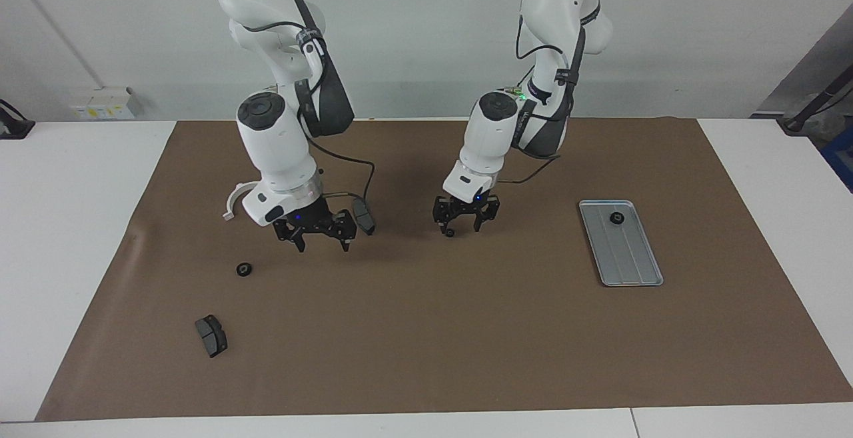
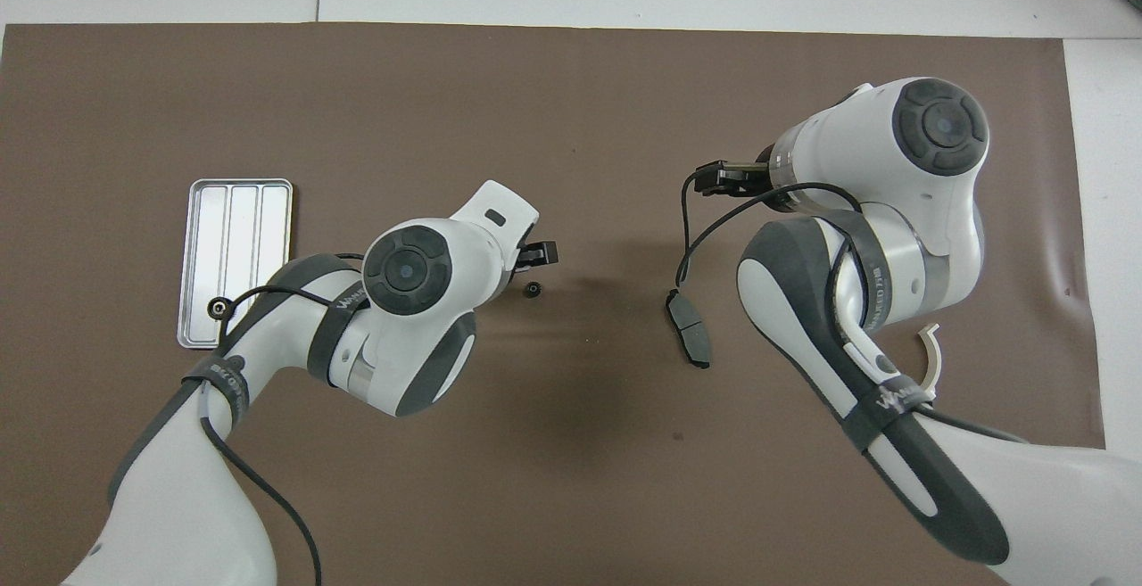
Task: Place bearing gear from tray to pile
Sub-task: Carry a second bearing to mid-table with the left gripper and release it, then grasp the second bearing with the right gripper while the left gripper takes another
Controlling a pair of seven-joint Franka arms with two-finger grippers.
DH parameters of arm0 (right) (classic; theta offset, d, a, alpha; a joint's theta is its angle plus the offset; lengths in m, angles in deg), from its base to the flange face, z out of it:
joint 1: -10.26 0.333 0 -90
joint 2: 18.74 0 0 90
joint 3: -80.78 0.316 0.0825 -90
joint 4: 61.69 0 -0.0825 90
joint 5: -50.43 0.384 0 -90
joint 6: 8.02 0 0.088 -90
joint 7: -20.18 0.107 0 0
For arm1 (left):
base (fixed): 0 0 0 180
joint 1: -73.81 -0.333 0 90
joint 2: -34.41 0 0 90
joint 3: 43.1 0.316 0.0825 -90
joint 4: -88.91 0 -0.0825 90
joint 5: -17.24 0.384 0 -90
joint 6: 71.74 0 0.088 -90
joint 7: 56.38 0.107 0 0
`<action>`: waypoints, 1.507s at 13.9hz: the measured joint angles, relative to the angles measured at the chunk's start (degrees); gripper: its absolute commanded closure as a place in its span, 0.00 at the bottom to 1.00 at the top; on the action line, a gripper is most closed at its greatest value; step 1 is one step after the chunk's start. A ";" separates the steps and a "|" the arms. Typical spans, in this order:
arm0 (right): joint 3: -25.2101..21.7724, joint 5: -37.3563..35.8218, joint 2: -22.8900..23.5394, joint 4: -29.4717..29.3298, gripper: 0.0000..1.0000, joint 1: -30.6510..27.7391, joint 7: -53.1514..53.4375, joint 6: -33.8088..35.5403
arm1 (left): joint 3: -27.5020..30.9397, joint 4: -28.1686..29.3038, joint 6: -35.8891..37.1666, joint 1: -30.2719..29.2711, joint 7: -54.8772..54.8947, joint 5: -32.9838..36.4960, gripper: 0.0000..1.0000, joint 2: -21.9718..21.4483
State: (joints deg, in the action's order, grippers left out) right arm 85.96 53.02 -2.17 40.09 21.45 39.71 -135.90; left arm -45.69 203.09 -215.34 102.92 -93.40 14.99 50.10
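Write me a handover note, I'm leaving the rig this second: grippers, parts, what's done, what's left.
Left gripper: open, empty, low over mid-mat.
Right gripper: open, empty, moving toward mid-mat, near a brake pad.
Dropped gear: appears to lie on the mat just under the left gripper.
Tray: one gear remains on it.
Pile: another gear, second brake pad, white bracket, toward the right arm's end.
Done: one gear off the tray.
Left: probably move the tray's gear too.
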 measured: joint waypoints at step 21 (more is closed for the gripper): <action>23.03 -33.07 19.86 -9.04 0.18 5.71 43.18 -0.86 | 0.31 14.26 11.35 -33.60 47.36 0.00 0.18 -9.84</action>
State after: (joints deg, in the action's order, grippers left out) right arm 109.00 19.95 17.69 31.05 27.16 82.89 -136.76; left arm -45.38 217.35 -203.99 69.32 -46.04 14.98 40.27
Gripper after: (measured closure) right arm 0.004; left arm 0.167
